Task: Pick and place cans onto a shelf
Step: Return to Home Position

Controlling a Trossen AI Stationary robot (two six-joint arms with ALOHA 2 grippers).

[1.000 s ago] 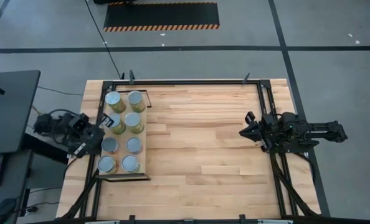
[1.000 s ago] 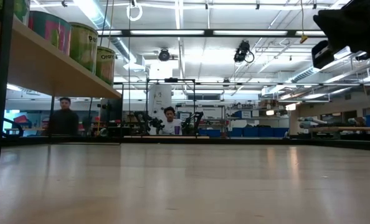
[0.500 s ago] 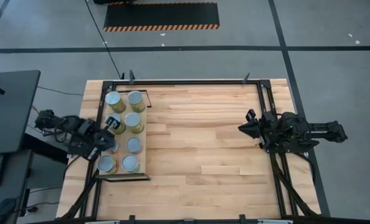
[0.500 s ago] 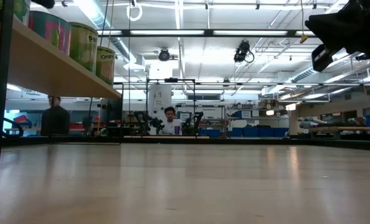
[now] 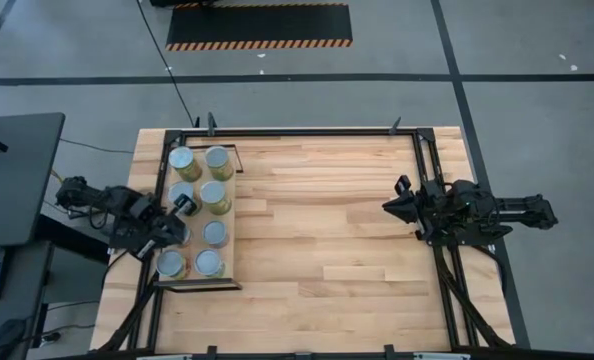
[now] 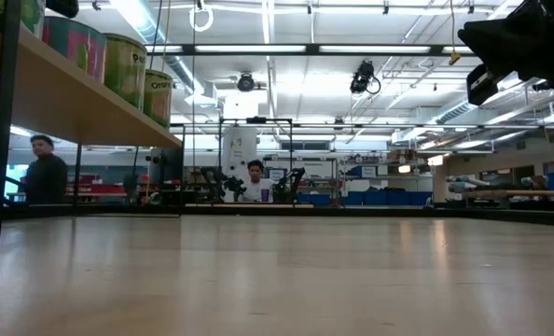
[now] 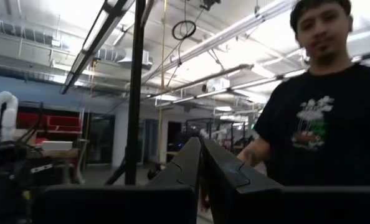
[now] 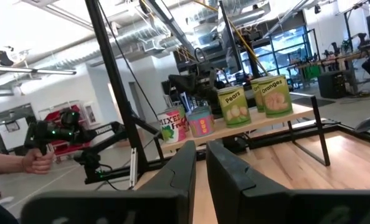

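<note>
- The cans (image 5: 214,192) stand upright in two rows on the shelf (image 5: 230,255), right under and around your left gripper (image 5: 184,203). Seven silver tops show, and the left arm covers one spot in the row nearer its base.
- From your right gripper (image 5: 389,208), the shelf is well apart, across the width of the table. That wrist's view picks out green labels reading "Pears" and "Oranges", a pink can and a "Mixed" can.
- Your left gripper hangs above the shelf with its fingers (image 7: 185,168) pressed together, holding nothing.
- Your right gripper hovers over the opposite side of the table. Its fingers (image 8: 182,165) are drawn almost together, with only a sliver between them, and they are empty.
- The table (image 5: 317,230) is pale wood planks edged with a black frame, bare between the shelf and your right gripper.
- Around it is a grey floor (image 5: 297,100) marked with dark lines, and a black mat (image 5: 259,25) with striped edges lies past the far side. A dark desk (image 5: 12,170) sits behind the left arm's base.
- The room is a bright workshop with strip lights and ducts overhead.
- A person in a black T-shirt (image 7: 322,124) stands just beyond your left gripper. Another person (image 6: 42,173) stands in the background, and one more (image 6: 255,182) sits farther back.
</note>
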